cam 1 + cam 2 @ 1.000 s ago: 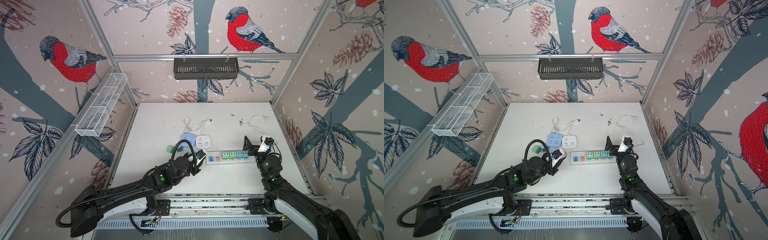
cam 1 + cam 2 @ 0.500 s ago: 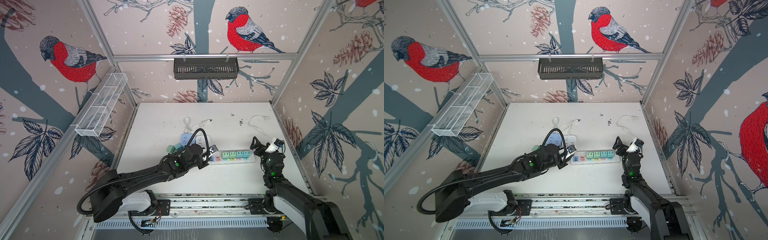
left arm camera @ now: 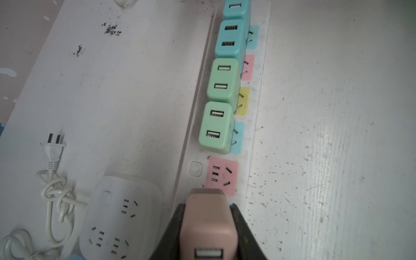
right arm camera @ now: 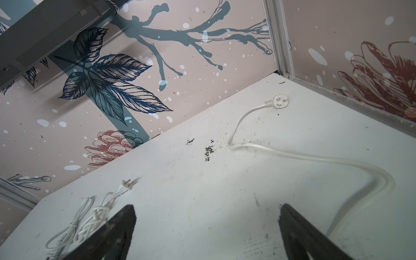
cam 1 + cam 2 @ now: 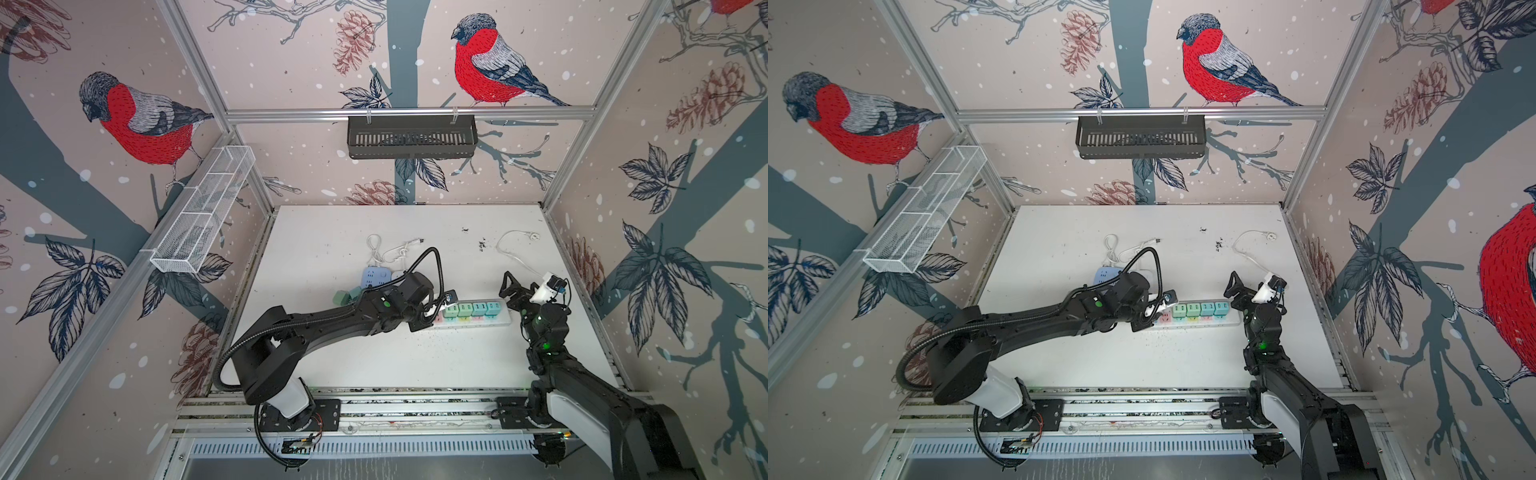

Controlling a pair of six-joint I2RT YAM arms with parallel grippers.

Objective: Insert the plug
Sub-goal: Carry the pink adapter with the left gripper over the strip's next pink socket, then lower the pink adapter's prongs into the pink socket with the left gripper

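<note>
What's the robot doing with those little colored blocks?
The left claw is shut on a pinkish plug, holding it right by the free pink socket at the end of the white power strip; it isn't in yet. Four green and teal chargers are already plugged in. The right claw is open, holding nothing.

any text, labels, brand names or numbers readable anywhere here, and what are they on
None: no word, brand, number or sign can be read in any view.
power strip: coloured socket faces only, no print.
green USB chargers, teal USB chargers, pink USB charger: blank faces, only ports.
white cube socket: slots only, no marking.
Any marking on the arms is too small to tell in both top views.
</note>
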